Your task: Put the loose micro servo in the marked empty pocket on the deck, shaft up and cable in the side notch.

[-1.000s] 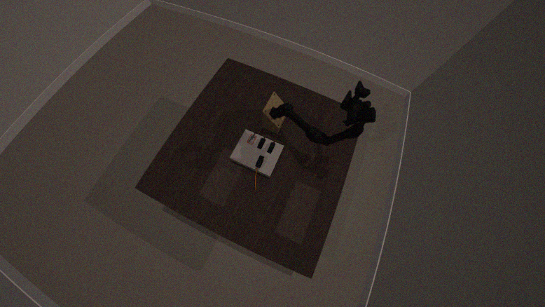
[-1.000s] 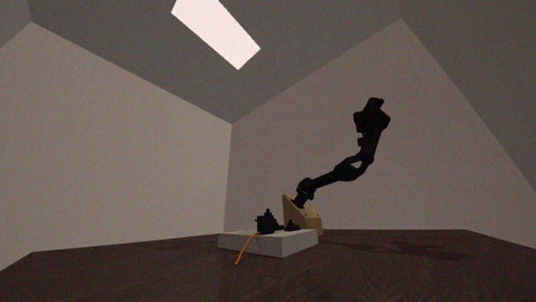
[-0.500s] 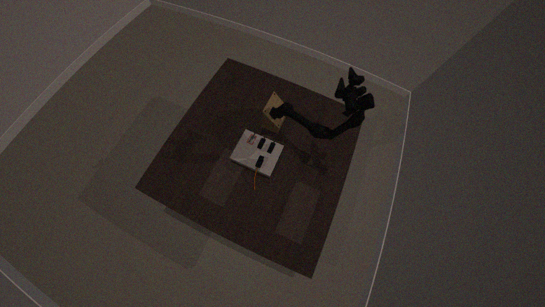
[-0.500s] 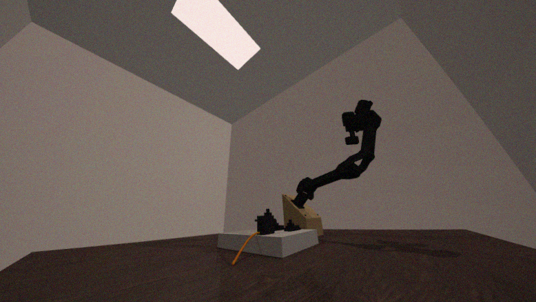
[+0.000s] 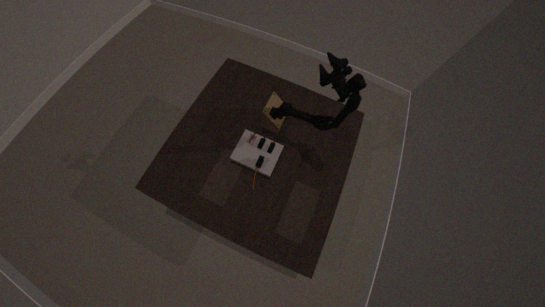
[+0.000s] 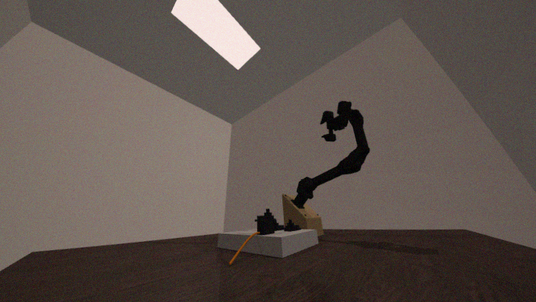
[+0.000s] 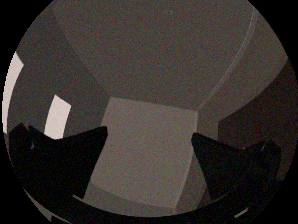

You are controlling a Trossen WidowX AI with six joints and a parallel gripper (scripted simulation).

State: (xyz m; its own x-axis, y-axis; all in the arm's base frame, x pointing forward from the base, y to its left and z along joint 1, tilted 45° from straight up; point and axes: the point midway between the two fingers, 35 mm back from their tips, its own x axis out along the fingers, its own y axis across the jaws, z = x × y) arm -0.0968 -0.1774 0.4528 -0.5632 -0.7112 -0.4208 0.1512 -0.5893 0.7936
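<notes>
Raised high above the table (image 6: 375, 269), the black gripper (image 6: 329, 131) is held wide open with nothing between its fingers; wall, ceiling and part of the table are seen past them in the wrist view. No brand, label or readable writing can be made out anywhere; a small red-outlined mark (image 5: 251, 139) is seen at one corner of the white deck (image 5: 244, 154), too small to read. Three dark servos are seen on the deck from above. One of them, the micro servo (image 5: 259, 161), is set near the deck's front edge, well apart from the gripper, and its orange cable (image 5: 254, 179) is trailed off the deck onto the table. How deep it sits cannot be told. The arm is mounted on a tan wedge base (image 6: 305, 219) behind the deck. The table is made of dark wood and is enclosed by plain grey walls, with two bright rectangular ceiling lights (image 6: 215, 32).
</notes>
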